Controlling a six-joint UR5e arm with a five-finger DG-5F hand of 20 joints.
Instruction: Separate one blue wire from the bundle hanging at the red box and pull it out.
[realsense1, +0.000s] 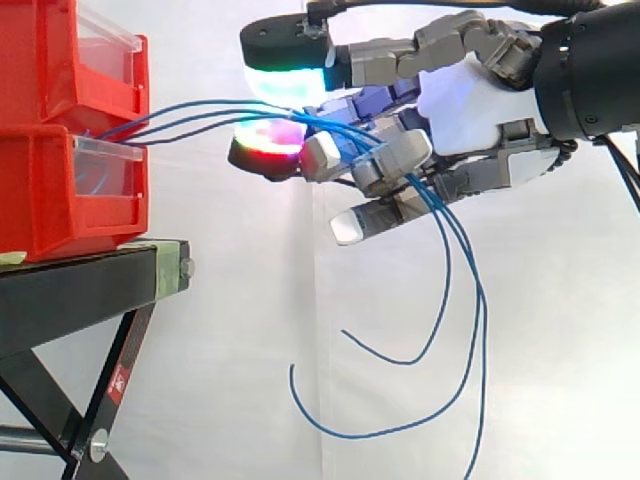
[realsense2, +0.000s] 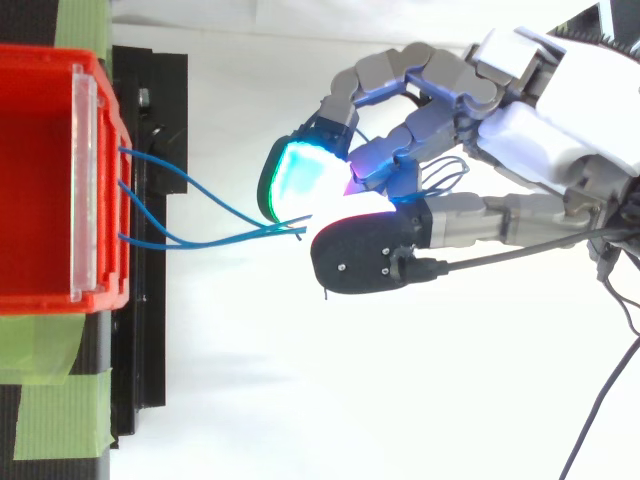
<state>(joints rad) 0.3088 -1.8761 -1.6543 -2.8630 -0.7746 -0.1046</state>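
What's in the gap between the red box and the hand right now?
The blue wires span it, running from the red box through open air into the curled fingers of the hand. Side and top views both show this.

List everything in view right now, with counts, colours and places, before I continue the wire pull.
Red plastic bins: two, red, stacked at left on the stand.
Thin blue wires: three, blue, from the lower bin's front through the fingers, loose ends hanging below the hand.
Black metal stand: one, black, under the bins.
Green tape strips: two, green, on the stand beside the bin.
White curtain: one, white, behind everything.
Hand: one, grey and white, entering from the right; fingers curled round the wires.
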